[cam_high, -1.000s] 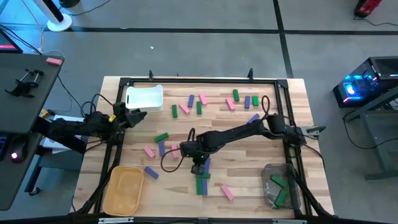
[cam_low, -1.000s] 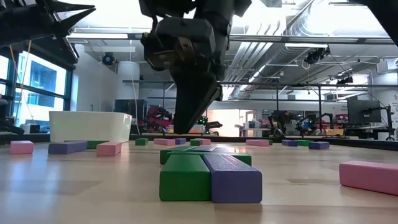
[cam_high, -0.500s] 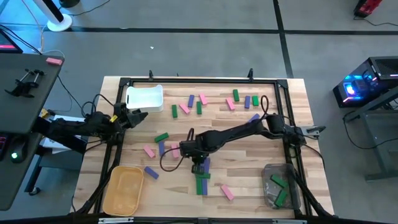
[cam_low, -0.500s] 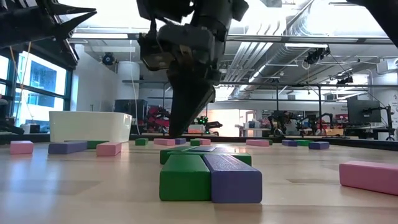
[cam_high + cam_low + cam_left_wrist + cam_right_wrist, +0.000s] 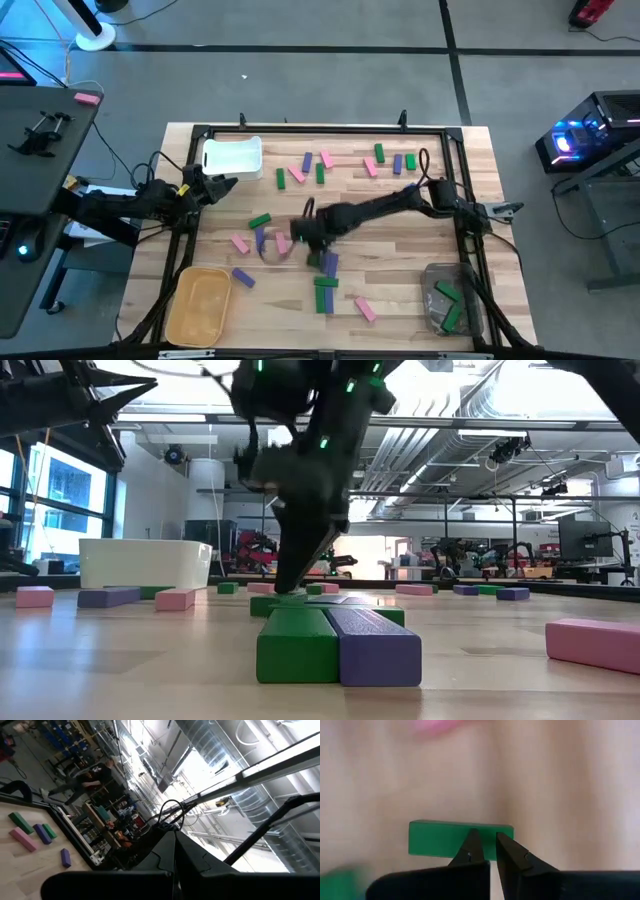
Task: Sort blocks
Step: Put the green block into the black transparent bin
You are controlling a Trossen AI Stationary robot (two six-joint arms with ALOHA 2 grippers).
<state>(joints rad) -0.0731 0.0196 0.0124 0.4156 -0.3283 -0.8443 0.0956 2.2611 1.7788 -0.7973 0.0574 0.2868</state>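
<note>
Risk lies at the right gripper (image 5: 489, 851), whose jaws are closed and empty just above a green block (image 5: 461, 838) near the table (image 5: 400, 290) centre: it may push the block instead of grasping, while the left gripper (image 5: 222, 186), closed, waits beside the white bin (image 5: 232, 157).

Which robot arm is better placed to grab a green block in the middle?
The right arm. Its gripper, shut now, hangs right at a green block mid-table. The left gripper is far off at the table's edge, beside the white bin.

Two dark arms, black throughout
Left arm (image 5: 120, 205) has yellow marks near its wrist; right arm (image 5: 385, 208) trails a looped black cable; fingers (image 5: 512, 855) taper to dark points.
</note>
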